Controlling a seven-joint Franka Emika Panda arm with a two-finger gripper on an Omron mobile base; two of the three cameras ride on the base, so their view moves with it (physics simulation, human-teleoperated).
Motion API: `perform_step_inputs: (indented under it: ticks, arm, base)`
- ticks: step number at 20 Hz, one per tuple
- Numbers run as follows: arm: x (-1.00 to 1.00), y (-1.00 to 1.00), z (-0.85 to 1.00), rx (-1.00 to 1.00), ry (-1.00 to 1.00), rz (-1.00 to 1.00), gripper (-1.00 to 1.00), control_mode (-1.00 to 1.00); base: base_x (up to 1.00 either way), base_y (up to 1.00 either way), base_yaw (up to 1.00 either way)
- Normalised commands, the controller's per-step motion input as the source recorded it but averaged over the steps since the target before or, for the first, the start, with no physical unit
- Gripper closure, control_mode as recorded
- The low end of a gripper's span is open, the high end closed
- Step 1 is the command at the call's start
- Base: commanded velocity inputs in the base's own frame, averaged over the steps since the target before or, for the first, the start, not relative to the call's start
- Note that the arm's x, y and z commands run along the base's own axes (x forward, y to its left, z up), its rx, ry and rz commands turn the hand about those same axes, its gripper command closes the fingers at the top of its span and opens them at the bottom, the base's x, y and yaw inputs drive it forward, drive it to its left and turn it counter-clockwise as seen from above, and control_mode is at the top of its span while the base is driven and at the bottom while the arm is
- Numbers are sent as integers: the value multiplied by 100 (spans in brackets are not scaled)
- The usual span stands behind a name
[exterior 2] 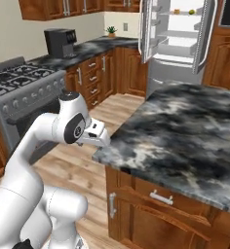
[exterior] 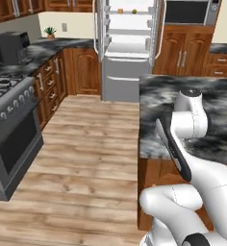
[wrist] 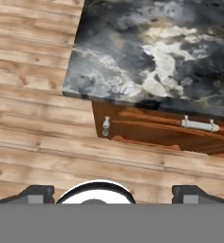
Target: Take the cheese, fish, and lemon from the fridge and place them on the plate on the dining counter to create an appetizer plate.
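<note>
Fridge (exterior: 129, 43) at far end of kitchen, both doors open. On top shelf: cheese (exterior: 120, 10) at left, lemon (exterior: 134, 10) just right of it; fish too small to make out. Surface (exterior 2: 185, 131), marbled stone, nearer than fridge, arm folded beside its corner. End effector (wrist: 112, 192) spread wide, empty, pointing down over wood floor (wrist: 33, 142) by surface corner.

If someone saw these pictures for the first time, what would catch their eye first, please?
The fridge at the far end stands with both doors open, its white shelves bright, with a small orange cheese and a lemon on the top shelf. Nearer, the marbled dining counter spreads wide on the right, with the white arm beside its corner.
</note>
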Motion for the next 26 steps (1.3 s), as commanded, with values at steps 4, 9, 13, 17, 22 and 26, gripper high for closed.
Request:
perform_step_inputs:
  ticks: [4, 9, 13, 17, 22, 26]
  arm:
    - [0, 0, 0, 0, 0, 0, -100, 100]
    - [0, 0, 0, 0, 0, 0, -100, 100]
    - [0, 0, 0, 0, 0, 0, -100, 100]
    - [0, 0, 0, 0, 0, 0, -100, 100]
    - [0, 0, 0, 0, 0, 0, -100, 100]
    - [0, 0, 0, 0, 0, 0, -100, 100]
  base:
    - [28, 100, -25]
    - [50, 100, -25]
    - [84, 76, -25]
    - [100, 49, -25]
    - [100, 37, -27]
    - [100, 28, -27]
